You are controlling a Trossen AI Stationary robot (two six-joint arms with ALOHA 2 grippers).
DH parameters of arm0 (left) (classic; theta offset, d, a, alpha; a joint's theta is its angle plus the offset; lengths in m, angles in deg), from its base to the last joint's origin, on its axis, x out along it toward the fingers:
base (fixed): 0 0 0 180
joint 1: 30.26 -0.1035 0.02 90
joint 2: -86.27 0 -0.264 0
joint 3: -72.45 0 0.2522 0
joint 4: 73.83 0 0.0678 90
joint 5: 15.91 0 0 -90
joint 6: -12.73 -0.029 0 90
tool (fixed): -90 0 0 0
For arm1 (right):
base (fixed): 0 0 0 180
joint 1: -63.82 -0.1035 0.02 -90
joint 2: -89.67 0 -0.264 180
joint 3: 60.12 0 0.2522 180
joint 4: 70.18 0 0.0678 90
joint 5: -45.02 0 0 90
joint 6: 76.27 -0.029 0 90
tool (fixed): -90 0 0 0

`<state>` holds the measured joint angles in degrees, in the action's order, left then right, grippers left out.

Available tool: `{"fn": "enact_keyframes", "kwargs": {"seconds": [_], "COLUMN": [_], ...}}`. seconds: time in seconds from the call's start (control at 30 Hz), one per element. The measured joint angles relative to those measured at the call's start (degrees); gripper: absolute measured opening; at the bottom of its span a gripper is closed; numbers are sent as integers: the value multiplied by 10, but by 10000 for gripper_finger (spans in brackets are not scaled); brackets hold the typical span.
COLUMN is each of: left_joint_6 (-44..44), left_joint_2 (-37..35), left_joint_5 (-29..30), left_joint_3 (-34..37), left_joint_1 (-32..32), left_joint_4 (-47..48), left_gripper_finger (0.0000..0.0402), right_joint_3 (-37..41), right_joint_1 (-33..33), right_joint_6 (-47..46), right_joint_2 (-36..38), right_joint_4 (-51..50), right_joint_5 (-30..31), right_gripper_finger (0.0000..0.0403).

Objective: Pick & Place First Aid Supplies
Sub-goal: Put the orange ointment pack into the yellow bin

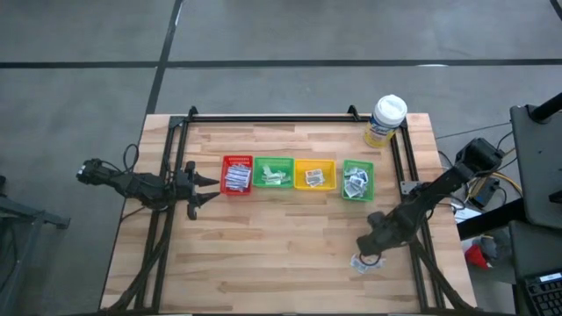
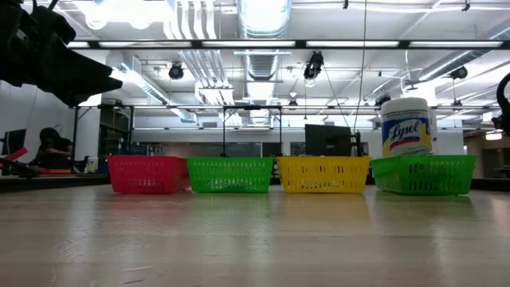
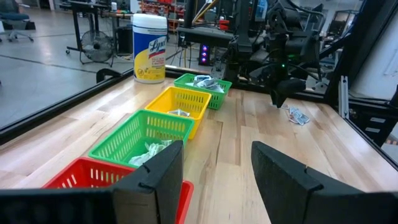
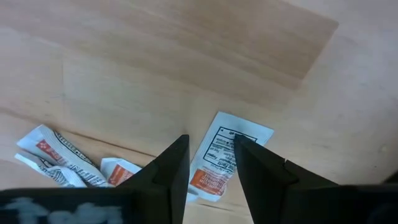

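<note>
- Wood table point(image 1: 290, 254) is carrying a row of four small trays near its far edge: red tray point(image 1: 237, 175), green tray point(image 1: 274, 172), yellow tray point(image 1: 314, 174) and a second green tray point(image 1: 357, 180), each showing packets inside.
- White-lidded tub point(image 1: 385, 120) with a yellow label is standing at the far right corner, just beyond the second green tray.
- Black metal frame point(image 1: 272, 118) is running along the far edge and down both sides of the table.
- Right gripper point(image 4: 210, 163) is hanging low near the table's right front corner, fingers parted with a narrow gap, straddling the edge of a white packet with orange print point(image 4: 225, 154) lying flat on the wood; whether the fingers are touching it cannot be told.
- Crumpled printed packets point(image 4: 59, 158) are lying just beside that packet, nothing between them and the gripper.
- Left gripper point(image 3: 214, 174) is waiting near the table's left edge beside the red tray, fingers spread and holding nothing.
- Person point(image 2: 49, 147) is sitting in the room beyond the table.
</note>
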<state>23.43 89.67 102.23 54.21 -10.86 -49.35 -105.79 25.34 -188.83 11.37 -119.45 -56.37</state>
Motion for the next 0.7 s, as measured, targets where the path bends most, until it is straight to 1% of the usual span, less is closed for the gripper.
{"fn": "enact_keyframes", "kwargs": {"seconds": [0.27, 0.7], "left_joint_6": [0, 0], "left_joint_2": [0, 0], "left_joint_5": [0, 0], "left_joint_3": [0, 0], "left_joint_1": [0, 0], "left_joint_4": [0, 0], "left_gripper_finger": [188, 188], "right_joint_3": [-6, -6], "right_joint_1": [0, 0], "right_joint_6": [-2, -13], "right_joint_2": [-28, -30], "right_joint_4": [-3, -15], "right_joint_5": [-1, 2], "right_gripper_finger": [98, 51]}}
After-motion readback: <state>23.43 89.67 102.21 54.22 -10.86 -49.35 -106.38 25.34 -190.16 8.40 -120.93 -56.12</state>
